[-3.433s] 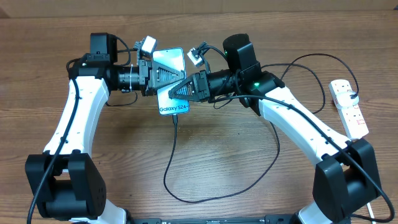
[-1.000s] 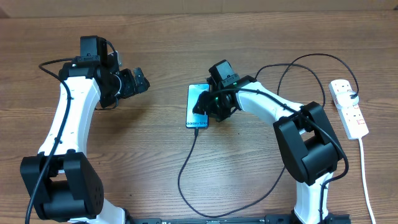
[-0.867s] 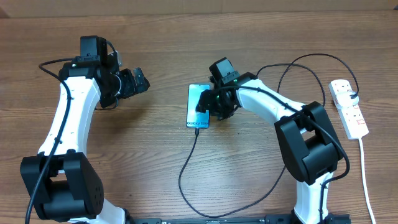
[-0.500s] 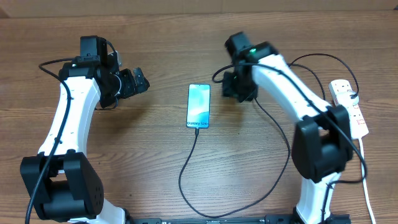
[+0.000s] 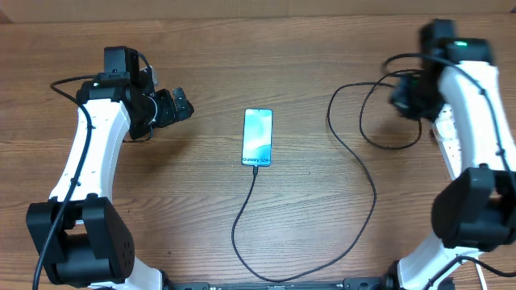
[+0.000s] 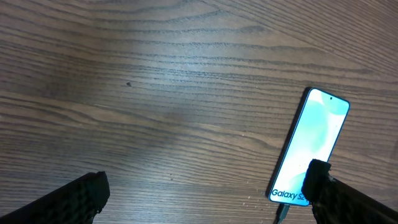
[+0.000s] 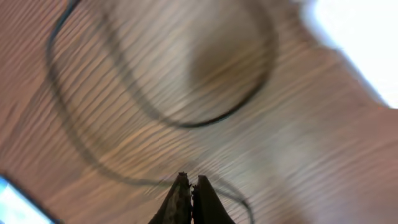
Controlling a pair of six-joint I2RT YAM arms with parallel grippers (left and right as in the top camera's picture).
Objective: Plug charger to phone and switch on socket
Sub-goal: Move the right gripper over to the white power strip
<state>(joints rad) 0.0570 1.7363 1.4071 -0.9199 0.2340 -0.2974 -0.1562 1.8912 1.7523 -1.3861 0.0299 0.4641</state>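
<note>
My right gripper (image 7: 191, 182) is pinched together on nothing, over blurred wood grain; the socket (image 7: 357, 43) is only a white smear. My left gripper (image 5: 181, 105) gapes wide. The glossy blue phone (image 5: 258, 137) lies flat mid-table, with the thin black charger (image 5: 373, 187) meeting its short end.

**Phone mid-table, cable sweeping round to the right**

The phone (image 5: 258, 137) lies flat on the table (image 5: 161, 209), about midway between the two arms, its long sides running front to back. The cable (image 5: 367, 181) meets the phone's near short end and runs toward the front edge. There it bends right, then goes back up the right half of the table to a loop at the far right. The socket (image 5: 443, 141) lies at the right edge beside that loop, largely hidden under the right arm. The left gripper (image 5: 179, 105) is left of the phone, well apart from it. The right gripper (image 5: 403, 101) is over the loop, just left of the socket.
</note>
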